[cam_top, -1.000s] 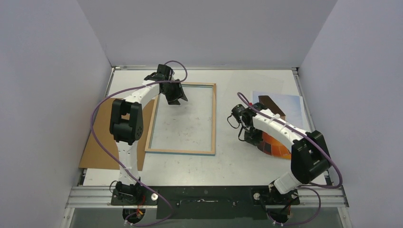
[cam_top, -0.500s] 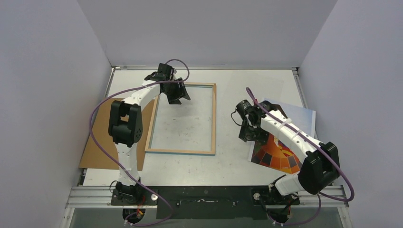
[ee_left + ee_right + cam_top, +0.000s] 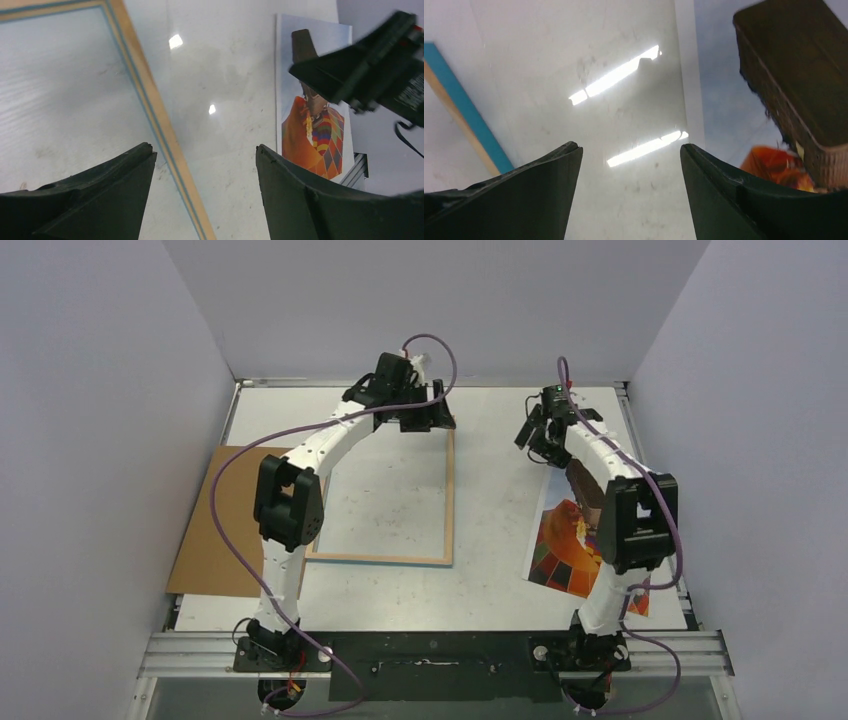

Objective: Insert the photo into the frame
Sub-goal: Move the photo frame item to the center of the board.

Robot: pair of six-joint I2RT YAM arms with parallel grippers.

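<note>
Progress: insertion not yet done. The rectangular balloon-print photo [image 3: 558, 552] lies flat on the table's right side, apart from the thin rectangular frame [image 3: 447, 502], wood-coloured back up, blue beneath.
Left gripper [image 3: 205, 155]: fingers apart, empty, over the frame's far right corner.
Right gripper [image 3: 629, 150]: fingers apart, empty, over the photo's far left edge.
Room: bare white tabletop [image 3: 490, 540] between frame and photo; the side wall looks close to the photo's outer edge.
</note>
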